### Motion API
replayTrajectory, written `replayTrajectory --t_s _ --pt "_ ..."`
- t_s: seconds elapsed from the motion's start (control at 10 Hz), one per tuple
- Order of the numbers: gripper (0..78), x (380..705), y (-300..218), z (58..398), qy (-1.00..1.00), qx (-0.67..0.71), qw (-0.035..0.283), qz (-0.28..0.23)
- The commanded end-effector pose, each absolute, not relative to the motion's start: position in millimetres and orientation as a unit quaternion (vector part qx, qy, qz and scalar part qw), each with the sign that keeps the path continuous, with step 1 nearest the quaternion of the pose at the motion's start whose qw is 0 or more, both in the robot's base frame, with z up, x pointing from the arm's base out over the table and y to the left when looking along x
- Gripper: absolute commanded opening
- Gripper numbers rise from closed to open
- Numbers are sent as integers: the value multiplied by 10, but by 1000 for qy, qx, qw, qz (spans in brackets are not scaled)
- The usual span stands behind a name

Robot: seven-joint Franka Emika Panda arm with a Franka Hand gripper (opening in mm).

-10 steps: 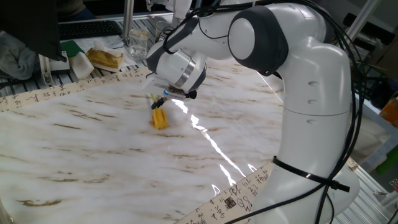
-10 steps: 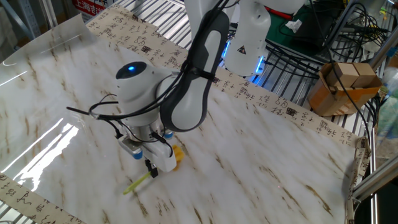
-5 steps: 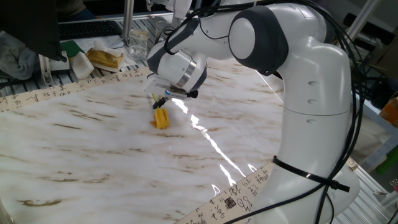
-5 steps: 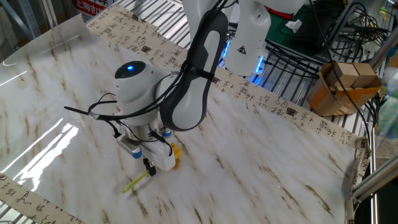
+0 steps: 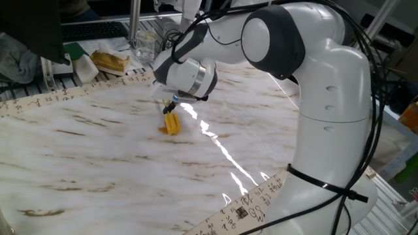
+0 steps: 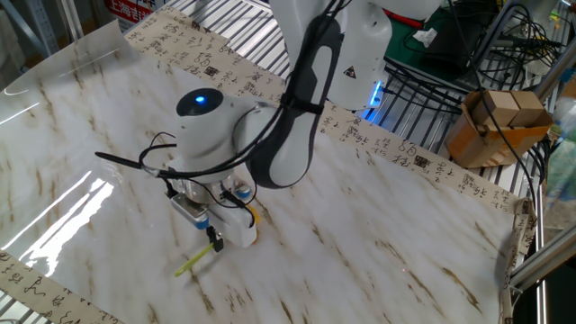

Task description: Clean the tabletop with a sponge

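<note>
Arm shifted slightly; fingers (image 6: 214, 239) pinch sponge (image 5: 171, 123) handle, head on tabletop (image 5: 98, 156).

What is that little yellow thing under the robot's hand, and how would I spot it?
On the white marble-pattern tabletop, look just under the gripper. The sponge is a small yellow-orange block on a thin pale stick, the only bright thing lying there.

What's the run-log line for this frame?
gripper: shut on sponge handle | sponge head: on tabletop | phase: wiping
</note>
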State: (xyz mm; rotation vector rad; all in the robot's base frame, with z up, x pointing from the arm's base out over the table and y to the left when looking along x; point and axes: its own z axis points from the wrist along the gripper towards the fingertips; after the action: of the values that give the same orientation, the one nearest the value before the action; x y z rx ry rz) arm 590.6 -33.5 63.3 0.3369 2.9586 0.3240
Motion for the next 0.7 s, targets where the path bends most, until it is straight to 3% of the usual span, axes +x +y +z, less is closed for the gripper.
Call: replayTrajectory --t_s 0.1,0.7 --pt "20 5906 -324 661 988 116 69 73" --pt "20 5887 -297 684 992 107 66 11"
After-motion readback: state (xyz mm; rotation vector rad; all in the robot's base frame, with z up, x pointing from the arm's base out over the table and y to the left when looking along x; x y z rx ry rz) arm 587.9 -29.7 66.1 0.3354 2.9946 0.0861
